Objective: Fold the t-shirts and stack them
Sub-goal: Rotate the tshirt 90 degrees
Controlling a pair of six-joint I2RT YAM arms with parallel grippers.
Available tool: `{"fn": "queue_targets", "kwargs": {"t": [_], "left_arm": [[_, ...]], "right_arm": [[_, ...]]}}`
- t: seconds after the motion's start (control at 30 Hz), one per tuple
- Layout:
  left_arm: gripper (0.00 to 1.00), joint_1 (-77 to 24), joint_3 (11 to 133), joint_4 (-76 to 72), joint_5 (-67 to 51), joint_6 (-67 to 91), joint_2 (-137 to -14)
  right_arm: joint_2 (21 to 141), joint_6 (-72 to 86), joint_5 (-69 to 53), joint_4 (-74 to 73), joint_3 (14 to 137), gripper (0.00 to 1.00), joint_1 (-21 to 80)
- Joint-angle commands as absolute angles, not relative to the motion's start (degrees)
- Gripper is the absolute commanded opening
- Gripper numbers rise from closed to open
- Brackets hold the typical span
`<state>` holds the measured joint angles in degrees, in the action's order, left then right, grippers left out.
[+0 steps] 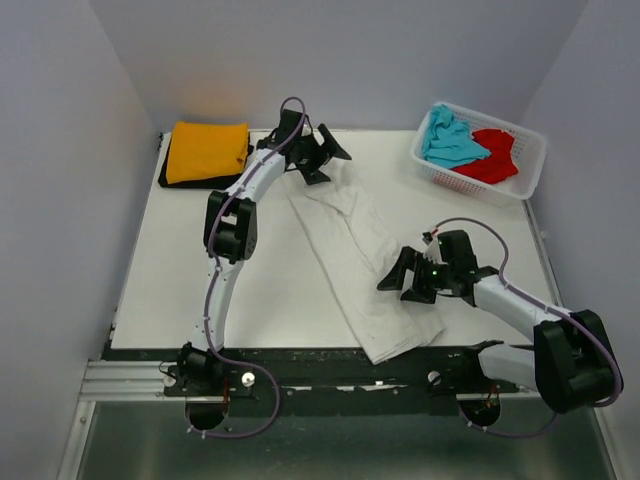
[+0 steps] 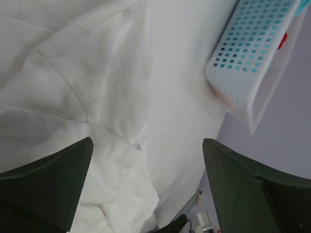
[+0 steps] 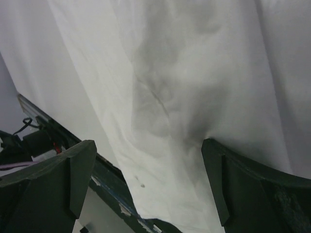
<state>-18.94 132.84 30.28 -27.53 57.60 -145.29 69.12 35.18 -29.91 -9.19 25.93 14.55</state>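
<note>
Top external view: a white t-shirt is laid as a long strip across the table, from far edge to near edge. The left gripper is held over its far end and the right gripper over its near part. Each is spread wide and empty, seemingly so both ends can be taken for a fold.

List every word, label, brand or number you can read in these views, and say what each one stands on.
None: no text is readable in any view.
The white t-shirt, the folded orange-yellow t-shirt and the basket show no print, tag or logo.
</note>
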Motion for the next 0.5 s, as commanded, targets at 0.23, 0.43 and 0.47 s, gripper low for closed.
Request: {"fn": "queue_targets", "kwargs": {"t": [0.23, 0.43, 0.47], "left_arm": [[0.99, -17.2, 133.7, 21.3, -39.6, 68.9, -149.4], [0.99, -17.2, 135.1, 20.2, -37.3, 70.0, -150.1], [0.99, -17.1, 135.1, 19.1, -37.5, 70.7, -150.5]], "right_arm": [[76.1, 36.2, -36.6, -8.4, 27.4, 1.0, 27.8], [80.9, 36.6, -34.8, -5.1, 33.6, 1.0, 40.3], [82.1, 36.4, -34.6, -4.9, 34.8, 1.0, 41.8]]}}
